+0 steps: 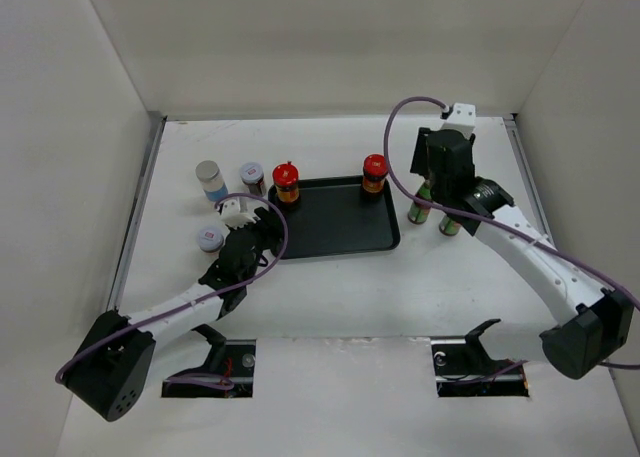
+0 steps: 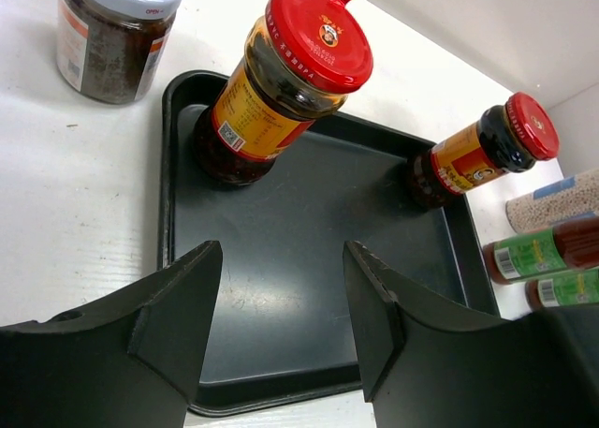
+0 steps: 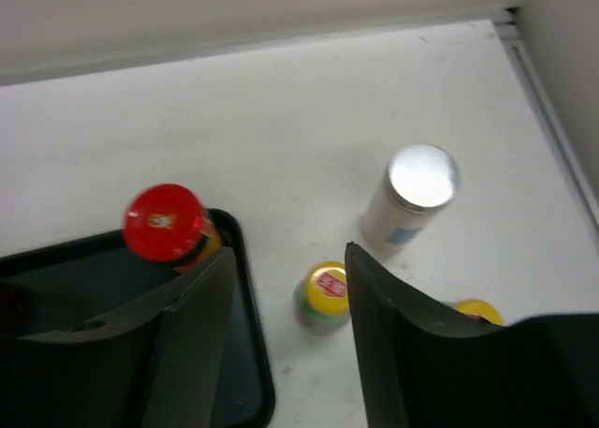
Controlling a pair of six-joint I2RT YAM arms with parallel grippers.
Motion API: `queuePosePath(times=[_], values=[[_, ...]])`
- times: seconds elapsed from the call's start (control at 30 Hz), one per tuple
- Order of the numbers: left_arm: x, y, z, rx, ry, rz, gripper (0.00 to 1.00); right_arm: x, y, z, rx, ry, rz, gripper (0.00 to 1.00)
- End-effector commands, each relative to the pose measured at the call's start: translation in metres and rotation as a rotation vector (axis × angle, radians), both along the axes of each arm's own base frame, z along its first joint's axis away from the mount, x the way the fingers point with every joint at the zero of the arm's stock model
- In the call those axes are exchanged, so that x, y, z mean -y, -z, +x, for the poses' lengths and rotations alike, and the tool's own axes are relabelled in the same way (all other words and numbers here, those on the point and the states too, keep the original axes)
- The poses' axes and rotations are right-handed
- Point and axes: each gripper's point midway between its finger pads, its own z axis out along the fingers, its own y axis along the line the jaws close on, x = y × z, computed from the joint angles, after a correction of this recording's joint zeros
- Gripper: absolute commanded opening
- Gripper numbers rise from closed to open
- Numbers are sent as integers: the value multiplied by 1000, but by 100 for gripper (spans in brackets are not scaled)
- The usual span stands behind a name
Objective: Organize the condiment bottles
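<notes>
Ahead of the left end effector [image 2: 281, 255], fingers spread, bare floor of the black tray [image 2: 314, 297] is offered; its far corners are blocked by the left red-capped jar [image 2: 281, 81] and the right red-capped jar [image 2: 482, 147]. Below the parted right end effector [image 3: 288, 255], a yellow-capped bottle [image 3: 326, 292] is flanked by a white cylinder [image 3: 416, 194] and the tray rim.

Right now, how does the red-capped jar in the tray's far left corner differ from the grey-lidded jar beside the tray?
The red-capped jar stands inside the black tray; the grey-lidded jar stands on the table outside it. The red-capped jar wears a yellow label and red cap; the grey-lidded jar a pale lid. Both stand upright with dark contents.
</notes>
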Motion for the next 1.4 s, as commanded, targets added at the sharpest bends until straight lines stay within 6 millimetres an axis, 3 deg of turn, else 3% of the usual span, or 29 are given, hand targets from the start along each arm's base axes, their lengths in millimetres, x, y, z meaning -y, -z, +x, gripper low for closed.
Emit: queuePosePath(times=[0.0, 0.1, 0.2, 0.4, 0.53, 0.8, 1.0, 1.1, 1.37], values=[[6, -22, 2, 65, 14, -59, 53, 34, 29, -14, -86, 124, -46, 68], [3, -23, 2, 71, 4, -55, 53, 37, 48, -14, -141, 123, -40, 75], [2, -18, 4, 56, 1, -53, 53, 25, 61, -12, -172, 68, -1, 74], [7, -18, 2, 57, 14, -50, 53, 19, 79, -2, -193, 29, 55, 61], [5, -19, 3, 57, 10, -49, 53, 19, 88, 5, -214, 26, 66, 60], [7, -14, 5, 44, 10, -39, 53, 22, 90, 17, -205, 41, 70, 48], [6, -11, 5, 37, 9, -40, 53, 25, 81, 17, -172, 50, 58, 34], [7, -11, 5, 38, 10, -42, 53, 35, 65, 13, -120, 87, 35, 30], [7, -11, 5, 38, 12, -40, 53, 20, 23, -8, -33, 30, 39, 25]])
